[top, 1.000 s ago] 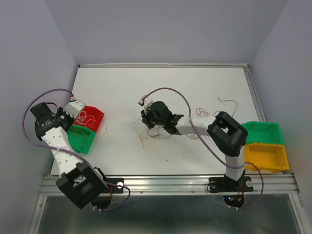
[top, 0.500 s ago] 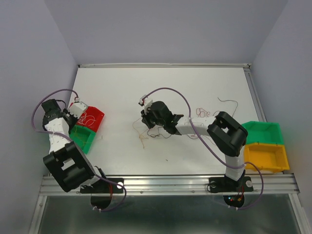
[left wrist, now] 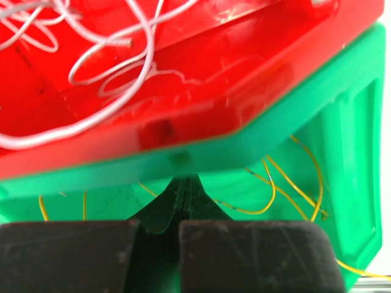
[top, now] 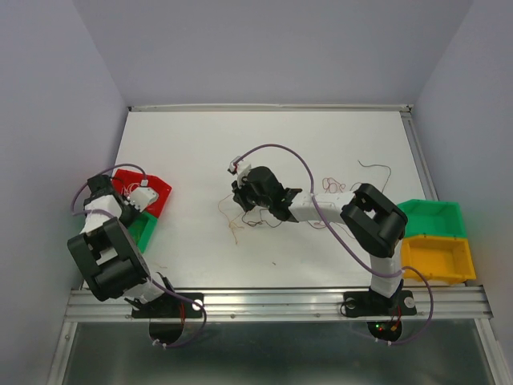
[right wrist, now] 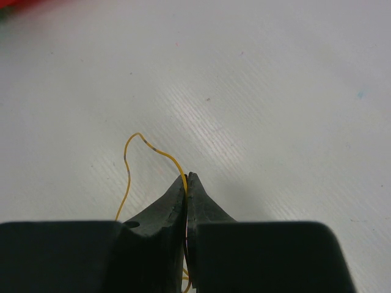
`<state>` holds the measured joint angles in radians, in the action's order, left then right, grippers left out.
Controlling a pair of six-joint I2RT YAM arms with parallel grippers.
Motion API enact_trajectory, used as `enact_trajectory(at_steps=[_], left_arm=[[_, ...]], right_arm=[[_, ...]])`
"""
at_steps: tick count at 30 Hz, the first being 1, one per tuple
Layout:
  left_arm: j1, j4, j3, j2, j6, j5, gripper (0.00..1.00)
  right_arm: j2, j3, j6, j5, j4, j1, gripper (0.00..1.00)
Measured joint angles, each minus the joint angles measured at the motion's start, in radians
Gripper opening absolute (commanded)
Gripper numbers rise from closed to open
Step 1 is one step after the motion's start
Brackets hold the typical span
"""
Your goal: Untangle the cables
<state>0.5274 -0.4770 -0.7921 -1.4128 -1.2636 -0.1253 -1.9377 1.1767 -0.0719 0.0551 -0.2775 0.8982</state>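
Hair-thin yellow wire [right wrist: 130, 160] is being pinched at the tips of the clenched right gripper [right wrist: 187, 178]. A slow, straight pull is being advised, so knots aren't tightened. Left gripper [left wrist: 183, 186] is being held clenched, empty.

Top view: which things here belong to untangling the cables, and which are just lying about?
Job:
tangled cables
yellow cable, pinched in right gripper
loose cables
red bin and left green bin, both holding wires

Lying about:
right green bin
yellow bin
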Motion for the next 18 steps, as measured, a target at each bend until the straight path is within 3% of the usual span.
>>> enact_trajectory(at_steps=[3, 8, 15, 18], left_arm=[[-0.022, 0.018, 0.000, -0.024, 0.013, 0.009, 0.22], [-0.039, 0.024, -0.013, -0.009, 0.043, -0.003, 0.54], [-0.039, -0.038, -0.101, 0.200, 0.049, -0.072, 0.70], [-0.039, -0.065, -0.139, 0.262, 0.048, -0.095, 0.72]], right_arm=[[0.000, 0.000, 0.000, 0.000, 0.000, 0.000, 0.07], [0.000, 0.000, 0.000, 0.000, 0.000, 0.000, 0.07], [0.000, 0.000, 0.000, 0.000, 0.000, 0.000, 0.07], [0.000, 0.000, 0.000, 0.005, 0.000, 0.000, 0.06]])
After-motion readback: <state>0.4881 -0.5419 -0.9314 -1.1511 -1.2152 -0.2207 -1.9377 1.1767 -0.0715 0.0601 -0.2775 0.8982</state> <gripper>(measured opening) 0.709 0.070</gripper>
